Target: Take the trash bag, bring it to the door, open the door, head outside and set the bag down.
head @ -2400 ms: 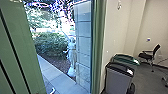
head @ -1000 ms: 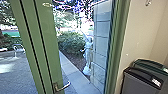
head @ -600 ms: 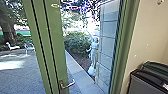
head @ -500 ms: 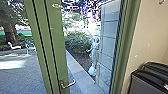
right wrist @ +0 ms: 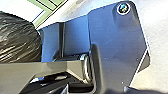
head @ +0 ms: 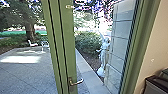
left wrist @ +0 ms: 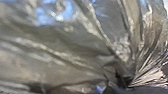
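Clamping trash bag (left wrist: 62, 60) at its gathered neck: left gripper (left wrist: 125, 84); right gripper's state cannot be told.
Left wrist view gives glossy folds converging at the grip; right wrist view, the bag's dark, rounded side. Head view adds the door handle (head: 76, 82) on a green upright (head: 68, 42). Right of the handle: span to the green frame (head: 141, 50), glass or open, cannot tell; beyond, pale statue (head: 104, 52), hedge (head: 87, 43), block wall (head: 118, 47). Left of it: sunlit paving (head: 25, 72), wide, two chairs far back. Far right of it, indoors: beige wall (head: 156, 50), dark-topped bin (head: 155, 83).
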